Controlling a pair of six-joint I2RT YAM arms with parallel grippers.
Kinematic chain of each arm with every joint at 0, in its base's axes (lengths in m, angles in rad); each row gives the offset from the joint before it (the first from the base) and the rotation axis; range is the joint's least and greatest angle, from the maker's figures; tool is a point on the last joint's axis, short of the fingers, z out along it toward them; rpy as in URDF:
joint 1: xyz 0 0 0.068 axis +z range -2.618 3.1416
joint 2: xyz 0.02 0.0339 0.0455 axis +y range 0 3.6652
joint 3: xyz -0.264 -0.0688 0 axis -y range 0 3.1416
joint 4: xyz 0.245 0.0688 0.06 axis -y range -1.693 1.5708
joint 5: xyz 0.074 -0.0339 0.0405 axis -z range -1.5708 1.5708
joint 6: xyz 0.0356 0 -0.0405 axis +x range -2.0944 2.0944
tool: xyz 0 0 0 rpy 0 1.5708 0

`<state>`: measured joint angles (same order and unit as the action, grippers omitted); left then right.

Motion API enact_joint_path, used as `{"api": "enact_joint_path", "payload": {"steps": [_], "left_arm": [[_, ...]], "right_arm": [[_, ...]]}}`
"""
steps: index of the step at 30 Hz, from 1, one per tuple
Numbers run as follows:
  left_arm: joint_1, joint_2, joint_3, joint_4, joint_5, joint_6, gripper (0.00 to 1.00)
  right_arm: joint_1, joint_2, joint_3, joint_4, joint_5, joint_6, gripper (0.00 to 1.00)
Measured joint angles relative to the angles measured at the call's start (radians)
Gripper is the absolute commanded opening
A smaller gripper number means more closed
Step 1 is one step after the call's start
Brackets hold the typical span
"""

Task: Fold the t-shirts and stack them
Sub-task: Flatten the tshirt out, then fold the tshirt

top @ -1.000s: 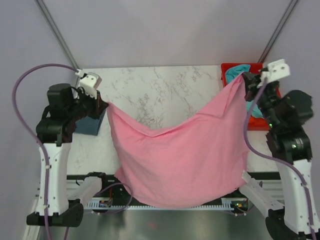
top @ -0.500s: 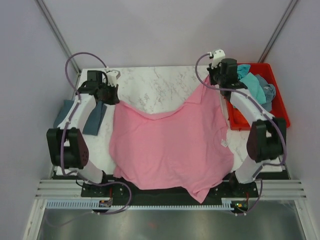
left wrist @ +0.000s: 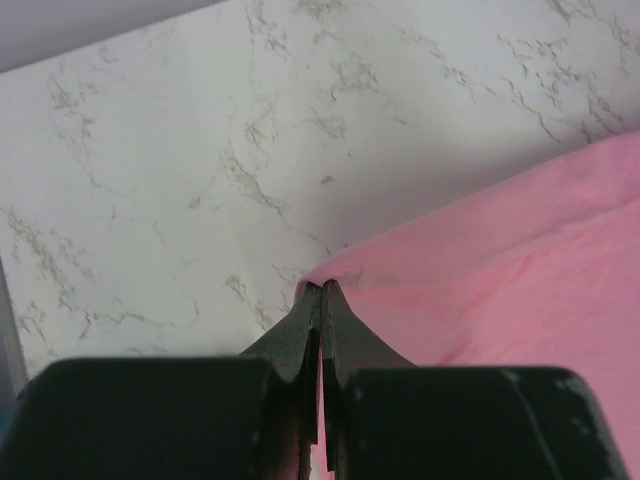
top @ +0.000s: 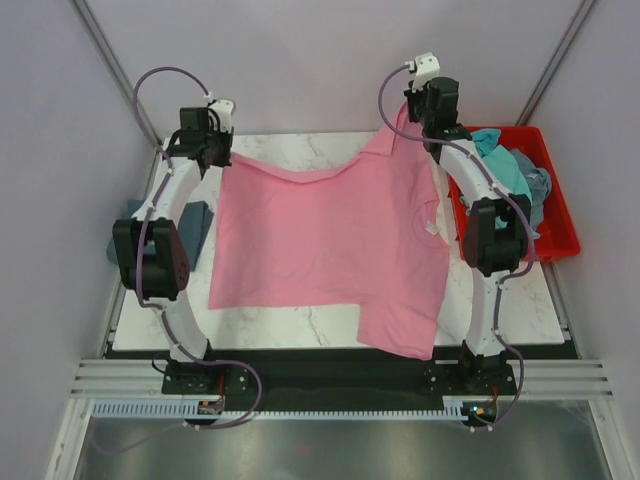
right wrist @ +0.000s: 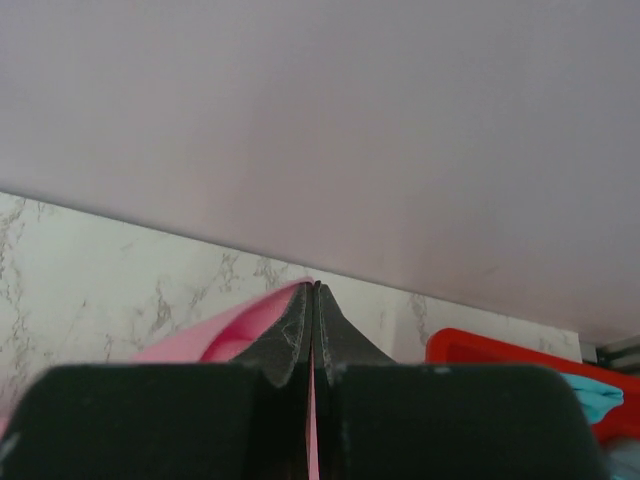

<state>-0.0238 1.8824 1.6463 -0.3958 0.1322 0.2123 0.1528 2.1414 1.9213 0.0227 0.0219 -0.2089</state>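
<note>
Pink t-shirt (top: 330,250) spread over marble worktop (top: 270,325), near right part hanging past front edge. Far corners pinched: left end effector (top: 214,159) pressed together on one, right end effector (top: 410,118) on other, raised, near red crate (top: 560,240).

The pink t-shirt (top: 330,240) lies spread in the middle of the frame (upper corners lifted, lower right part hanging). A crumpled turquoise t-shirt (top: 505,170) is at right, a slate-blue t-shirt (top: 195,225) at left.

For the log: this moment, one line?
left gripper shut on pink shirt | right gripper shut on pink shirt | shirt draped across table, near corner overhanging
</note>
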Motion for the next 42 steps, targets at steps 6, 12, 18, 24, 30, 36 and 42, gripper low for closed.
{"api": "enact_joint_path", "payload": {"steps": [6,12,18,24,30,36,42], "left_arm": [[-0.018,0.07,0.05,0.048,-0.068,0.015,0.02],[-0.025,0.142,0.063,0.08,-0.129,0.04,0.02],[-0.004,0.212,0.13,0.09,-0.16,0.045,0.02],[0.012,0.275,0.246,0.088,-0.182,0.06,0.02],[0.016,0.285,0.264,0.072,-0.183,0.063,0.02],[0.023,0.261,0.22,0.014,-0.163,0.062,0.02],[0.048,0.16,0.101,-0.061,-0.12,0.062,0.02]], "right_arm": [[0.002,0.112,0.103,0.083,0.008,-0.001,0.0],[0.003,0.169,0.061,0.088,0.027,-0.006,0.0],[-0.012,0.17,0.042,0.094,0.034,-0.022,0.0],[-0.031,0.17,0.042,0.098,0.04,-0.031,0.0],[-0.033,0.153,0.013,0.076,0.037,-0.031,0.0],[-0.034,0.011,-0.126,-0.011,-0.001,-0.017,0.0],[-0.033,-0.224,-0.262,-0.065,-0.045,0.023,0.0]]}}
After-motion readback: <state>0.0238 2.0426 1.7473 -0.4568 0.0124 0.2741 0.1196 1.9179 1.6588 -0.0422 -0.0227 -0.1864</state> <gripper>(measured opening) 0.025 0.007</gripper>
